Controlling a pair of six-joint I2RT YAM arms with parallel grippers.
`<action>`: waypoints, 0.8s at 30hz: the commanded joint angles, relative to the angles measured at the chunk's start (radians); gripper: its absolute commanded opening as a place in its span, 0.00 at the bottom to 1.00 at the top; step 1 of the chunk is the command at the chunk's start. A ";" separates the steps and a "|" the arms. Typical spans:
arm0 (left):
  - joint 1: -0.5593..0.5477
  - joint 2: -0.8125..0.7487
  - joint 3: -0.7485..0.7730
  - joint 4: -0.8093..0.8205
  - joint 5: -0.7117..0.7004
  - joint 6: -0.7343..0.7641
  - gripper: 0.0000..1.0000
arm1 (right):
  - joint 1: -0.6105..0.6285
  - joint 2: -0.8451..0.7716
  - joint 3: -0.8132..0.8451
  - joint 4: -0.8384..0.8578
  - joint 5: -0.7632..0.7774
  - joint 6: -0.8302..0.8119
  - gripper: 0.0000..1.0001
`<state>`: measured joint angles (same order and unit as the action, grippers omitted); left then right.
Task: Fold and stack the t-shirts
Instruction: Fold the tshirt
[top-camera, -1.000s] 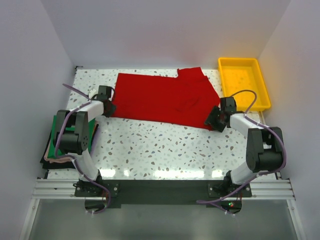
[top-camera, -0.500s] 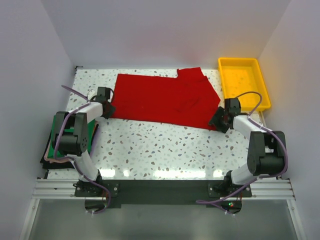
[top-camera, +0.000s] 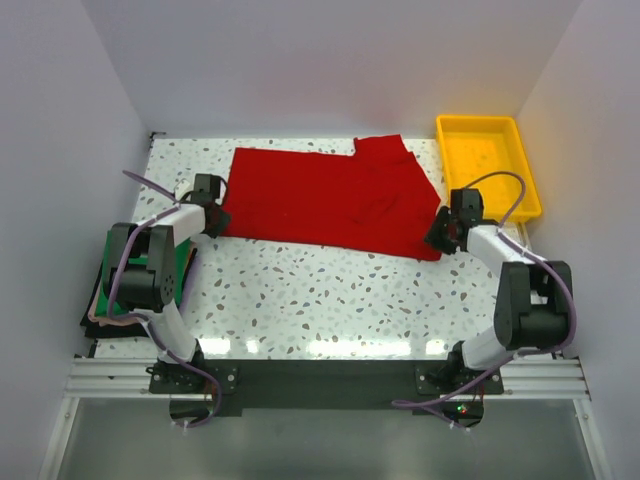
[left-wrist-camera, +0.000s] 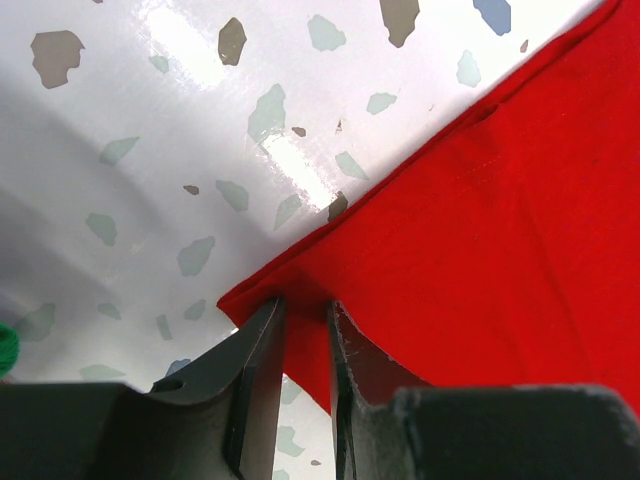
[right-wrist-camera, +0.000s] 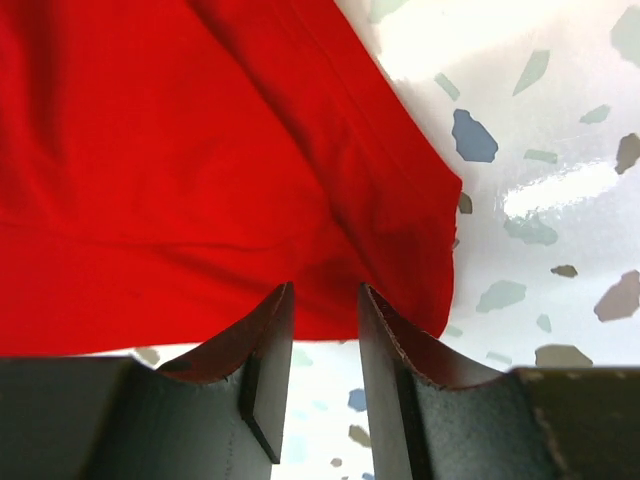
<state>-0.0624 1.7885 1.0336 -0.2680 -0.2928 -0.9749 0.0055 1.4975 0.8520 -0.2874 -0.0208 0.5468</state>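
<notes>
The red t-shirt (top-camera: 320, 195) lies spread flat across the far middle of the speckled table. My left gripper (top-camera: 216, 218) is part open at its near left corner; in the left wrist view the fingers (left-wrist-camera: 305, 305) stand apart over that red corner (left-wrist-camera: 480, 220). My right gripper (top-camera: 440, 232) is closing on the near right corner; in the right wrist view the cloth (right-wrist-camera: 200, 150) puckers between the fingertips (right-wrist-camera: 325, 290). The green t-shirt (top-camera: 183, 268) lies at the table's left edge, mostly hidden under my left arm.
A yellow plastic tray (top-camera: 488, 122) stands at the far right, just beyond my right gripper. The green shirt rests on a dark pile (top-camera: 95, 300) at the near left. White walls close in the table on the left, right and far sides.
My right gripper has moved right and a little farther away, without drawing the shirt's near right corner along. My left gripper has stayed almost still at the left corner.
</notes>
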 joint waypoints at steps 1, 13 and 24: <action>0.015 -0.001 0.003 -0.039 -0.014 0.036 0.28 | 0.008 0.084 0.041 0.031 0.022 -0.024 0.35; 0.018 0.005 -0.007 -0.034 -0.002 0.035 0.28 | 0.037 0.095 0.087 -0.010 0.104 -0.033 0.16; 0.019 0.005 -0.001 -0.037 -0.005 0.036 0.28 | 0.037 0.112 0.148 -0.047 0.134 -0.053 0.12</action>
<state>-0.0589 1.7885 1.0340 -0.2680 -0.2840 -0.9577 0.0410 1.6131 0.9585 -0.3252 0.0849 0.5144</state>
